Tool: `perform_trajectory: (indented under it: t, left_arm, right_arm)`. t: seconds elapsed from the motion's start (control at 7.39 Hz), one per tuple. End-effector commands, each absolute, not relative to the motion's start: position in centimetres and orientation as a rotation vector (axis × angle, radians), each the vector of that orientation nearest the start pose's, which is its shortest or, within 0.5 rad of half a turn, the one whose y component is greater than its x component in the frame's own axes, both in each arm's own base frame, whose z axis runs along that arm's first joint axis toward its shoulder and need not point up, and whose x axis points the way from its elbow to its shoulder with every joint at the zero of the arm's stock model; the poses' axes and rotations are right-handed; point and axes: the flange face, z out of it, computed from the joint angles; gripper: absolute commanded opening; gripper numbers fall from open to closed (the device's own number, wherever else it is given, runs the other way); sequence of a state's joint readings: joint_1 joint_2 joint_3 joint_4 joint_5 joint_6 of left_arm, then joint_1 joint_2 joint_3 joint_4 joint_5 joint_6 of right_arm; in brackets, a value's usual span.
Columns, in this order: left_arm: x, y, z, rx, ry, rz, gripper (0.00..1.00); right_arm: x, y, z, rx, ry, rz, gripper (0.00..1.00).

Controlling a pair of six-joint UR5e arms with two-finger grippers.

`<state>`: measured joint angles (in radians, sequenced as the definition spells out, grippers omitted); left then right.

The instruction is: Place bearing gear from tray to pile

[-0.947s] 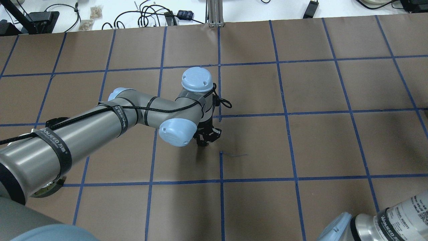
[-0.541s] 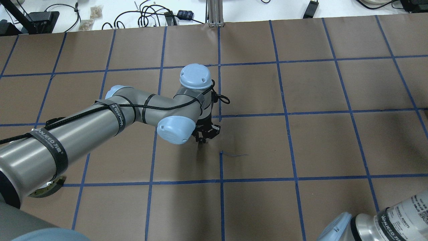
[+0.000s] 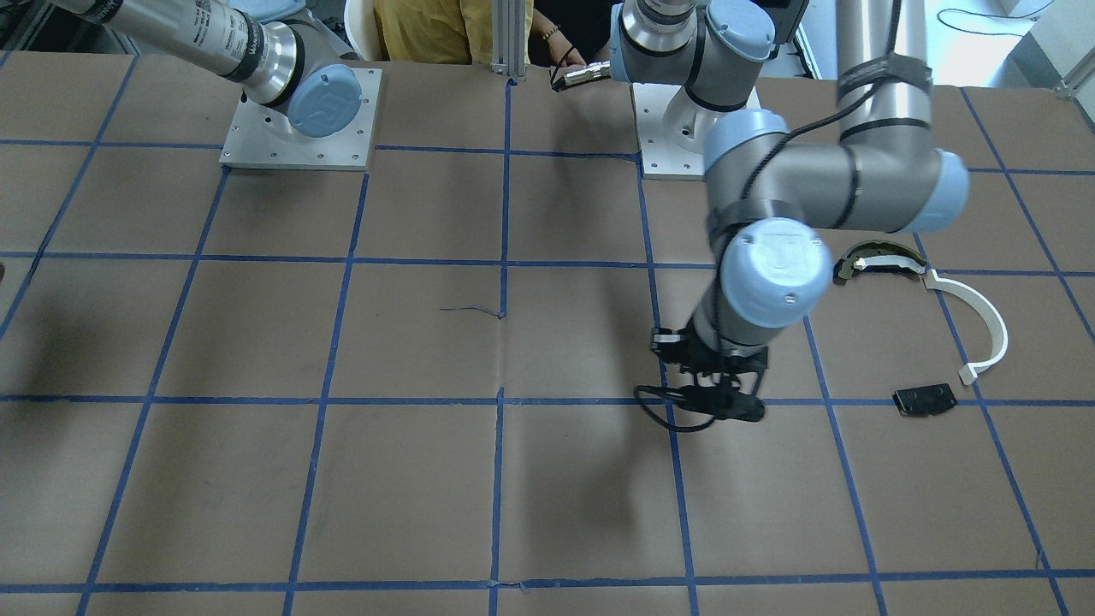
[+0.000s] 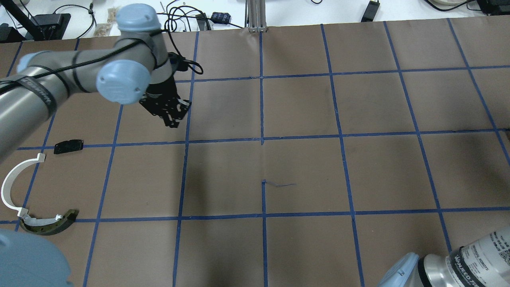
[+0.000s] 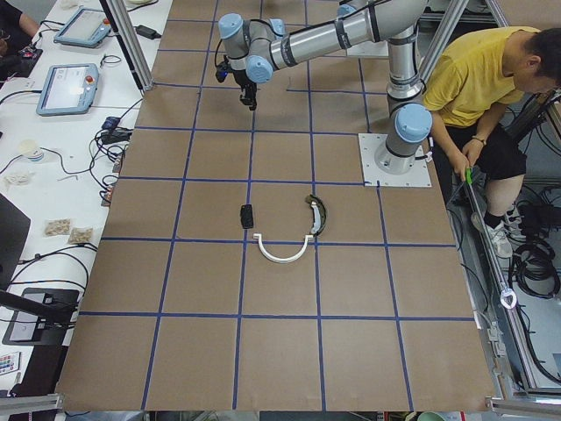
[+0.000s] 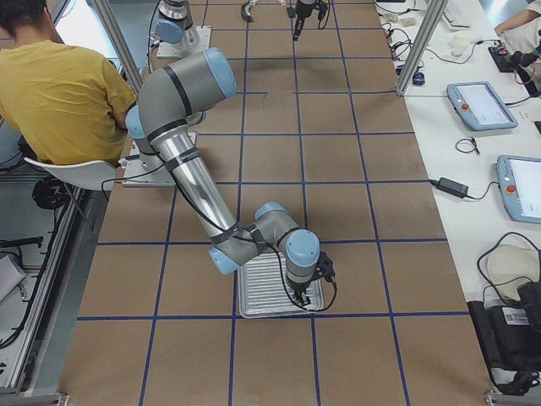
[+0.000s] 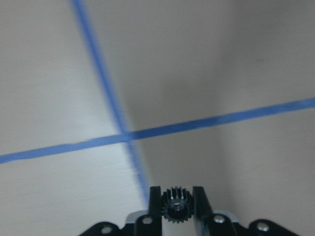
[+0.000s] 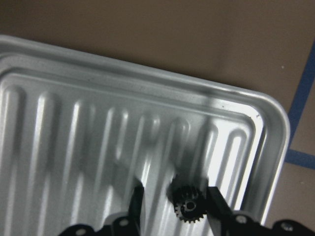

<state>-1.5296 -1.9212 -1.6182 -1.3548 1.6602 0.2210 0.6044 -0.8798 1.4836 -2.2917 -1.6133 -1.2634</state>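
My left gripper hangs above the table, shut on a small black bearing gear. It is far from the pile and shows in the front view too. The pile lies at the table's left: a white arc strip, a dark olive curved piece and a flat black plate. My right gripper is low over the ribbed metal tray, jaws open. A second black gear lies between them, against one finger.
The tray lies at the table's right end, under my right arm. A person in a yellow shirt sits behind the robot bases. Cables and tablets lie beyond the table's far edge. Blue tape lines grid the brown tabletop.
My left arm has swung from the table's middle up and to the left, now holding the gear. The pile, hidden under the arm before, now shows.
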Motion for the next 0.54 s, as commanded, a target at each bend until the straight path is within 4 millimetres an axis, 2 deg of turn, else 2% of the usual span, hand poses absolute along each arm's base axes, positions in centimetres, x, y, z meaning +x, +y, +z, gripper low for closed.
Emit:
perform_trajectory:
  t: [0.0, 0.14, 0.27, 0.41]
  left_arm:
    - [7.0, -58.6, 30.2, 0.289, 3.083, 0.365, 0.0]
    - [13.6, -56.4, 28.4, 0.285, 3.126, 0.402, 0.0]
    - [19.8, -54.5, 26.5, 0.194, 3.146, 0.385, 0.0]
    - [24.4, -53.1, 24.9, 0.208, 3.138, 0.317, 0.0]
  right_arm:
    - [-50.6, -50.6, 18.3, -0.483, 3.23, -0.024, 0.06]
    - [-50.4, -50.5, 18.0, -0.457, 3.221, -0.018, 0.0]
    - [-49.7, -51.0, 19.1, -0.45, 3.229, -0.024, 0.0]
    - [-47.5, -52.3, 20.8, -0.39, 3.218, -0.042, 0.0]
